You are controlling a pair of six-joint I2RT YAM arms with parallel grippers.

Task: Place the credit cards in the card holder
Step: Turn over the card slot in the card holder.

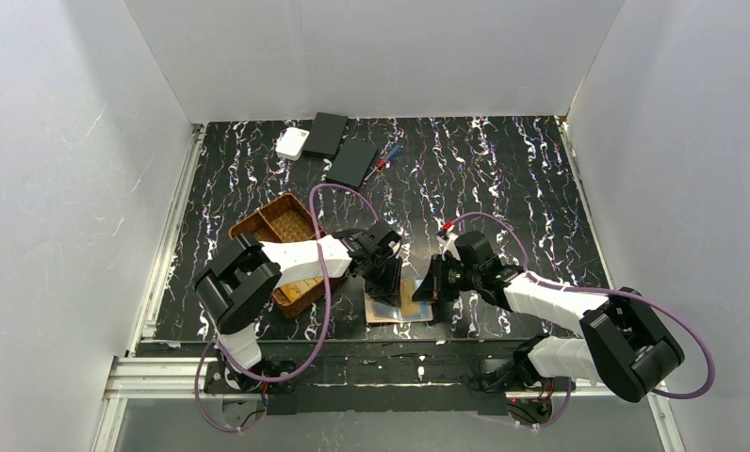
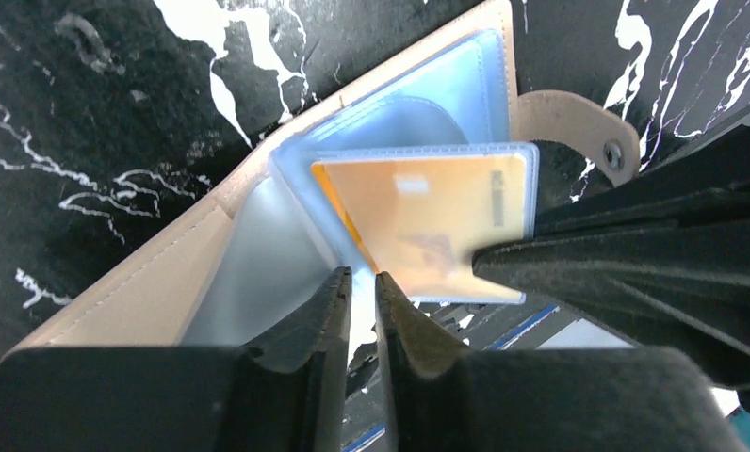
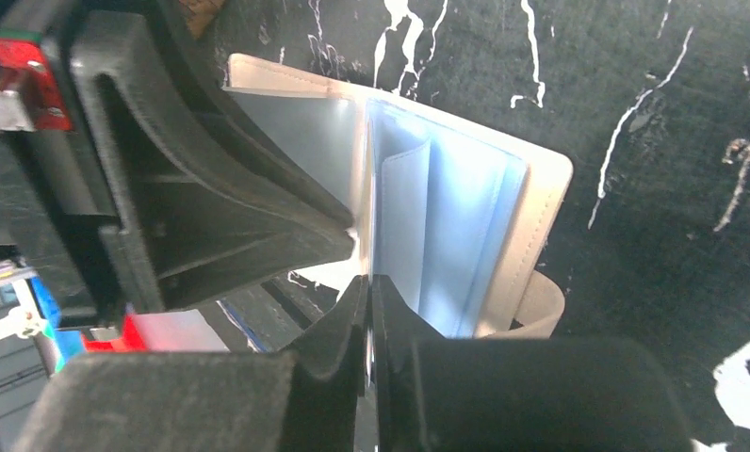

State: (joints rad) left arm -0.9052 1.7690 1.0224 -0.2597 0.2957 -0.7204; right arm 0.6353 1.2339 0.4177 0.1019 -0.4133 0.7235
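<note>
The tan card holder [image 1: 390, 311] lies open near the front edge, between both grippers. In the left wrist view its tan cover [image 2: 154, 282], clear pockets and clasp tab [image 2: 569, 118] show. An orange credit card [image 2: 418, 217] sits mostly inside a raised clear pocket leaf. My right gripper [image 1: 435, 287] [image 3: 368, 282] is shut on that card's edge; its fingers [image 2: 588, 254] reach in from the right. My left gripper [image 1: 387, 281] [image 2: 363, 280] is nearly shut, with a narrow gap, its tips at a clear pocket leaf. Its fingers [image 3: 220, 207] show beside the holder [image 3: 541, 207].
A brown woven tray [image 1: 277, 231] stands under the left arm. At the back are a white box [image 1: 292, 143], two flat black boxes [image 1: 326, 134] [image 1: 353, 162] and a pen [image 1: 385, 157]. White walls enclose the table.
</note>
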